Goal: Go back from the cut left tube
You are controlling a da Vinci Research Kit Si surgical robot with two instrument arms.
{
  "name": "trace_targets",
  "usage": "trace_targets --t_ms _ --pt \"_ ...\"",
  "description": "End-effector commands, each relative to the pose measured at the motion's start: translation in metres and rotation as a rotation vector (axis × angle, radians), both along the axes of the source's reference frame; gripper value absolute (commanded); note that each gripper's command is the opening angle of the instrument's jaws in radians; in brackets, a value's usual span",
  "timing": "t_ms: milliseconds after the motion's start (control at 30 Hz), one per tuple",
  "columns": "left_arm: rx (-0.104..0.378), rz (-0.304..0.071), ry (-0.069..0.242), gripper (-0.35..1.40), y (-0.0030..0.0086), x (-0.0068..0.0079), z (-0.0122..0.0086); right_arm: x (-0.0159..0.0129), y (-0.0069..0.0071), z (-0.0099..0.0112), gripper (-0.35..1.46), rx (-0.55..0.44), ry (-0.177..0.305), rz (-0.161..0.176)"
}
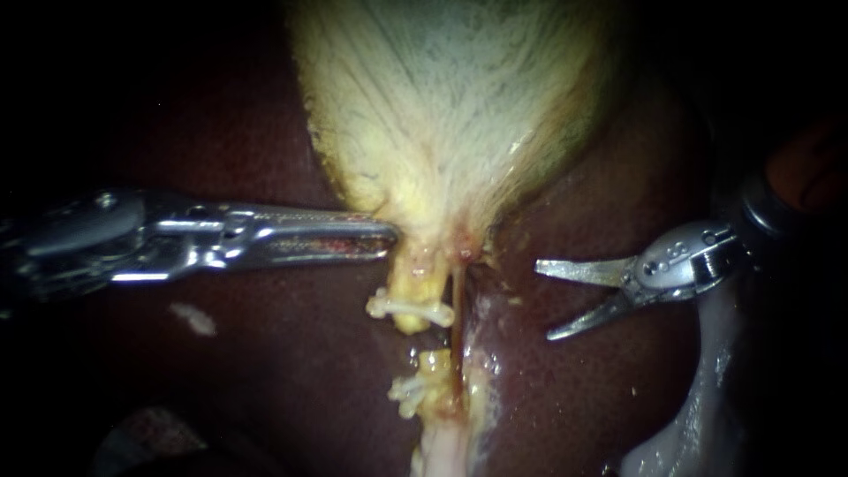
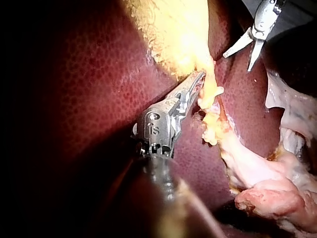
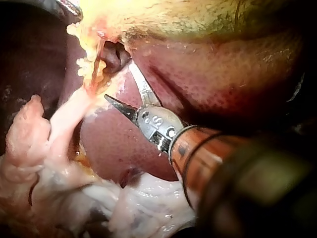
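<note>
Retreat step: my right instrument [image 1: 545, 300], slim silver blades spread, stood apart from the yellow, white-clipped cut left tube [image 1: 417, 287] below the pale gallbladder [image 1: 442, 106], whose neck my left instrument [image 1: 391, 235] pinched; next move, probably, a straight pull-back along its shaft.

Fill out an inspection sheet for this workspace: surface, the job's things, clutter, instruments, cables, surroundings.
Surface: liver, dark red, lying under everything; pale yellow gallbladder resting on it.
Job's things: left tube is cut through, with an upper clip on the stump nearer the gallbladder, a lower clip on the other stump, and a gap between them.
Clutter: one small pale fleck on the liver.
Instruments: left instrument has its tip at the gallbladder's neck. Right instrument has its jaws open, holds nothing, and is apart from the tube.
Cables: nothing seen.
Surroundings: loose pale tissue beside the liver; the rest is dark.
</note>
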State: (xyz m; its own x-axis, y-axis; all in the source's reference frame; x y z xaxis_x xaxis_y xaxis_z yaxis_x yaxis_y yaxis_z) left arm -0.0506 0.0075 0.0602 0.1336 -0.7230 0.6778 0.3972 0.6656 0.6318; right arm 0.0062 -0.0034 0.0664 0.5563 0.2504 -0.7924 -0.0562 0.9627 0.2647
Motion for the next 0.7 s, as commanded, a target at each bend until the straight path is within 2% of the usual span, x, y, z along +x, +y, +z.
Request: trace_targets --t_ms 33,200,700 --pt "0.002 0.003 0.003 -0.35 -0.0001 -0.0003 0.0001 0.0 0.0 0.0 1.43 0.0 0.0 0.0" --pt "0.002 0.004 0.002 -0.35 -0.0001 -0.0008 0.0 0.0 0.0 0.0 1.43 0.0 0.0 0.0" --pt "0.003 0.004 0.002 -0.35 0.0 -0.0009 0.0001 0.0 0.0 -0.0001 1.43 0.005 0.005 -0.006"
